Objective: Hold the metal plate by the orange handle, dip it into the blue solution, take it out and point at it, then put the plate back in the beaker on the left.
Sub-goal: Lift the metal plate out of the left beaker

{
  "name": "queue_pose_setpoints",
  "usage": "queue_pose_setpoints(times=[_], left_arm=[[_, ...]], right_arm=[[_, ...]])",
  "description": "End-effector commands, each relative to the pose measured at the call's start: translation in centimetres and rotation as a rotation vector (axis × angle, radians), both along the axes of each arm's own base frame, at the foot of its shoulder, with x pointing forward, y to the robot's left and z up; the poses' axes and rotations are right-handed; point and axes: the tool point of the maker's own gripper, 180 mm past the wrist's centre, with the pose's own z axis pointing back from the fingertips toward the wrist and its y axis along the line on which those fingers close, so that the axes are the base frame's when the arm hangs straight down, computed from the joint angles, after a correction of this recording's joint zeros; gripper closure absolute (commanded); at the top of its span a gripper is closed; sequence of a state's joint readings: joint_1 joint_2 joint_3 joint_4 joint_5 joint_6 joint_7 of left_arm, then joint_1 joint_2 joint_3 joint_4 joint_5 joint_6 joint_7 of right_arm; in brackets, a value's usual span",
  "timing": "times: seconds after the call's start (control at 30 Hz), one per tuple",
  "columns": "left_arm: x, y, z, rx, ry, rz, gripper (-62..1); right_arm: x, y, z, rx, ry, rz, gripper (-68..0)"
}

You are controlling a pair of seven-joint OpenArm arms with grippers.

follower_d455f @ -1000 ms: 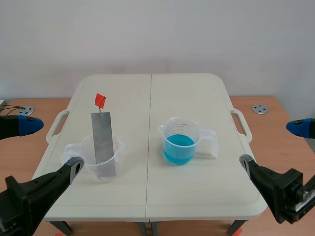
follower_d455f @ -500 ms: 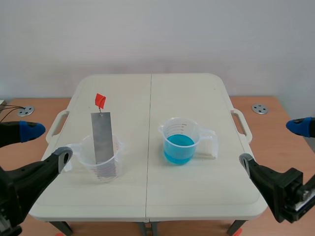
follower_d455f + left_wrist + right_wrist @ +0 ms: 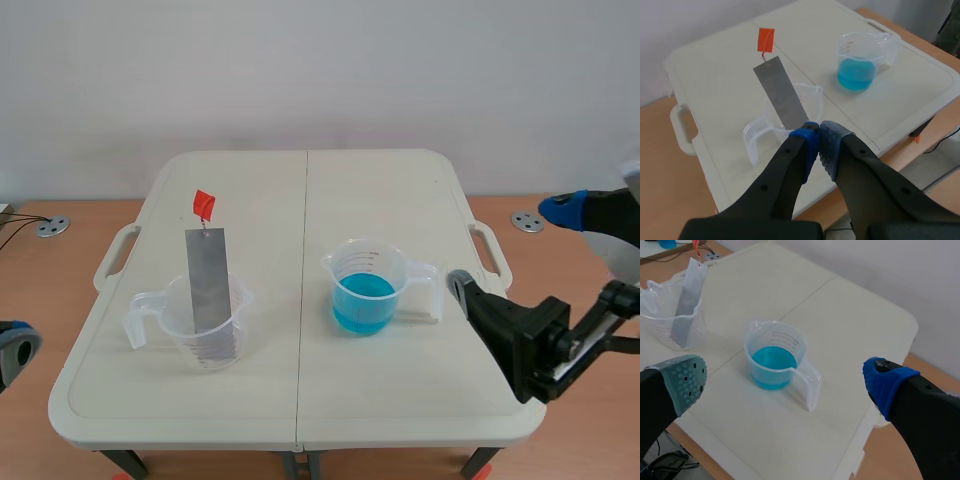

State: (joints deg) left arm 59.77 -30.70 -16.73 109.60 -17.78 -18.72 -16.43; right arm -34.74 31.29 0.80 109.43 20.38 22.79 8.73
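Both arms shifted; plate (image 3: 208, 280) not yet grasped.
Left gripper (image 3: 817, 136), closed on nothing, dropped to lower left; right gripper (image 3: 508, 250), spread wide, swung inward.

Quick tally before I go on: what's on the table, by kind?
Beakers: 2, left beaker and right beaker with blue solution
Metal plate: 1
Total: 3
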Motion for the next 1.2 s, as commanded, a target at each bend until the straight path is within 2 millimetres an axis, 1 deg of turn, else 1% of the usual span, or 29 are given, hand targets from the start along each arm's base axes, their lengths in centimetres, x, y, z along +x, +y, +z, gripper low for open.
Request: queue_pose_setpoints(times=[0.0,0.2,0.5,0.67,0.9,1.17], left_arm=[[-0.1,-0.1,0.5,-0.009,-0.018,0.007,-3.5],[-1.3,0.2,-0.6,0.041,0.005,0.021,-3.5],[-2.3,0.8,-2.1,0.08,0.039,0.035,-3.5],[-3.0,0.7,-2.1,0.077,0.038,0.021,-3.5],[-3.0,1.3,-2.1,0.095,0.04,0.03,-3.6],[-3.1,1.5,-2.4,0.097,0.045,0.034,-3.6]], right_arm=[[0.6,0.8,1.4,0.016,-0.046,0.026,-65.3],[1.5,3.6,2.2,0.038,-0.067,0.094,-65.3],[1.9,7.4,2.6,0.047,-0.065,0.192,-65.3],[2.4,9.0,3.0,0.038,-0.073,0.229,-65.3],[3.7,10.9,2.9,0.041,-0.071,0.251,-65.3],[4.4,13.3,2.8,-0.016,-0.057,0.288,-65.3]])
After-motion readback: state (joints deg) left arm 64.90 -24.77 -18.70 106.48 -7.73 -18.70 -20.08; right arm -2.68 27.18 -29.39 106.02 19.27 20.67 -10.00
